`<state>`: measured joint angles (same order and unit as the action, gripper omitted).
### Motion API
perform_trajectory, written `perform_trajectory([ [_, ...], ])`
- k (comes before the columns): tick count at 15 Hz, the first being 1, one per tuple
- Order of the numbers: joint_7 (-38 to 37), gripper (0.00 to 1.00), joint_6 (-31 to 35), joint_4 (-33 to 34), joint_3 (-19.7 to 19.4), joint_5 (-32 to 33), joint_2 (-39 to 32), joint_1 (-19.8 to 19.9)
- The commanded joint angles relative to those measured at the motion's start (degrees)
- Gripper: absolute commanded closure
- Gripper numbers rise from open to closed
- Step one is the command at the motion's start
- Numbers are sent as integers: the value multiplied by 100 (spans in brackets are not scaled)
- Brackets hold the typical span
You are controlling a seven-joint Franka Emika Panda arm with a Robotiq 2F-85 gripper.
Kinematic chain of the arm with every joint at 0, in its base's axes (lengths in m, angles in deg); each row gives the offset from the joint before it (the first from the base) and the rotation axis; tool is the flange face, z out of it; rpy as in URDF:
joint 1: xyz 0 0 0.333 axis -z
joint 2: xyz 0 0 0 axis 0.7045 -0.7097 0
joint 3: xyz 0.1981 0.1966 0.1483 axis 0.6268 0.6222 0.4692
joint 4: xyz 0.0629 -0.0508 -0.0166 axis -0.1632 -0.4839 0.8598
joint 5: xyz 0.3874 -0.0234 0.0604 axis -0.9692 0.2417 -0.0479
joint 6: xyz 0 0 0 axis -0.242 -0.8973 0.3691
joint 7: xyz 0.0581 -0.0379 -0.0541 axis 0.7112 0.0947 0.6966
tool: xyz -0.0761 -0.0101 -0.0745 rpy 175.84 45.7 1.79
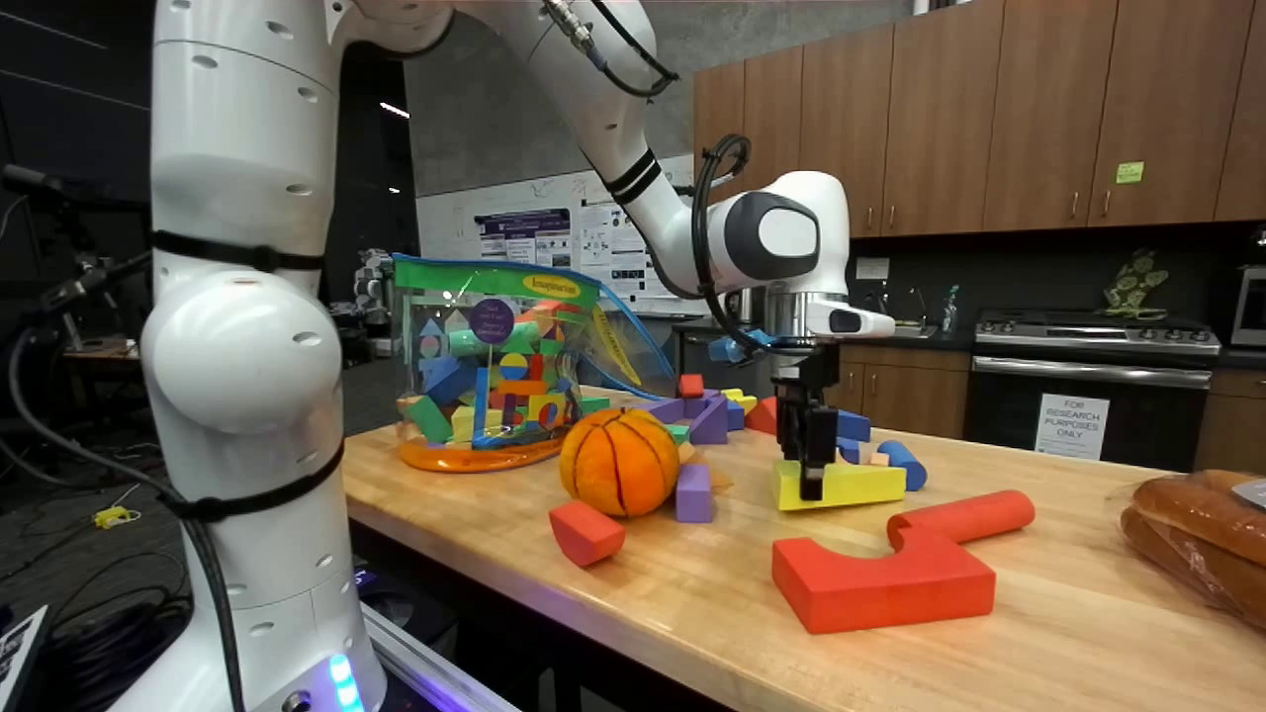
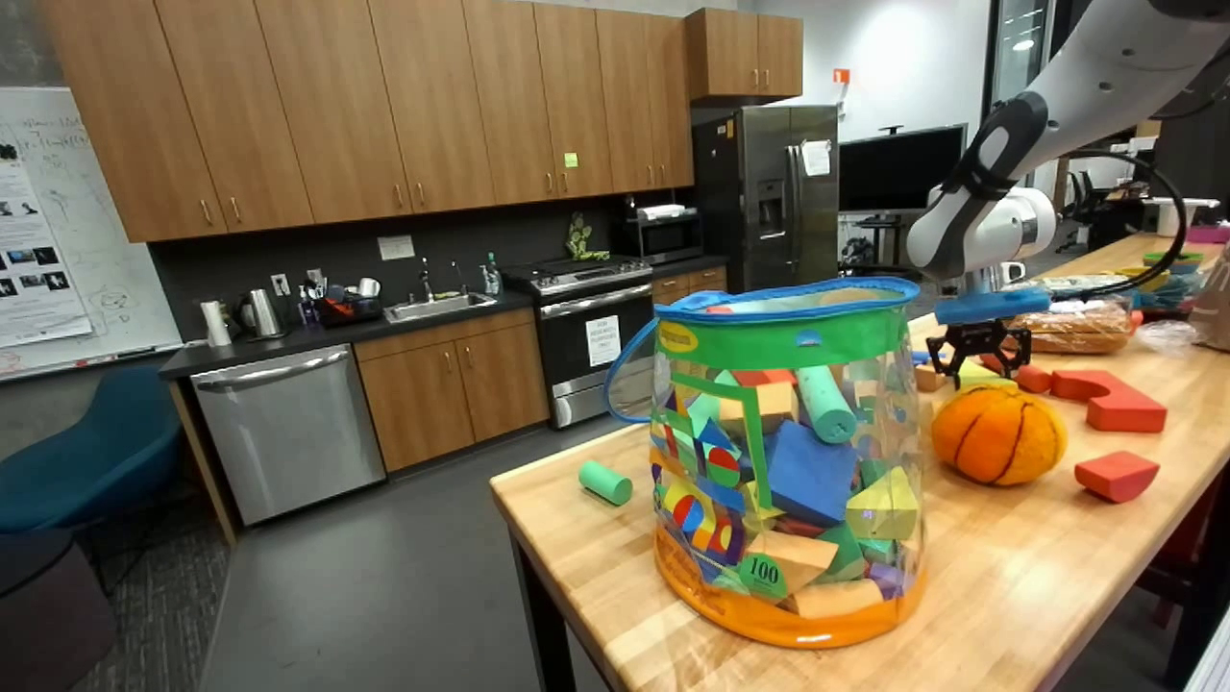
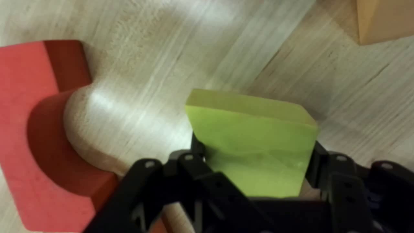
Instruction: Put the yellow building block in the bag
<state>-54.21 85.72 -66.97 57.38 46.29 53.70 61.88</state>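
In an exterior view, the white robot arm (image 1: 242, 341) fills the left of the frame. Left of centre, the see-through bag (image 1: 493, 321) stands upright on the wooden table (image 1: 682, 603), packed with coloured blocks (image 1: 445, 381). Just beside it is the orange ball (image 1: 620, 462), with a small red block (image 1: 587, 534) below and a purple block (image 1: 694, 492) to the right. Right of centre, the gripper (image 1: 803, 473) points straight down over the yellow block (image 1: 862, 485), which is outside the bag, at table level. Its long axis runs across the frame, the lower edge rising slightly to the right. The curved red block (image 1: 880, 585) lies lower right, the wrapped bread (image 1: 1202, 529) at the right edge.

In the wrist view, the curved red block is at the left. At lower centre, the yellow block has one end toward the top of the frame and runs down under the gripper, which hides the rest. The jaws stand well apart, a finger right at each side of the block; I cannot tell whether they squeeze it. A tan block (image 3: 385, 21) is upper right.
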Motion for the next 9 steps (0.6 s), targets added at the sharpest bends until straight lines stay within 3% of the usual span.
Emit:
perform_trajectory([
  [1,6,57,-515,-53,-54,520,623,-115],
  [5,-220,57,-566,-120,125,1092,1406,-144],
  [9,-234,57,-706,-145,539,1177,2199,-151],
])
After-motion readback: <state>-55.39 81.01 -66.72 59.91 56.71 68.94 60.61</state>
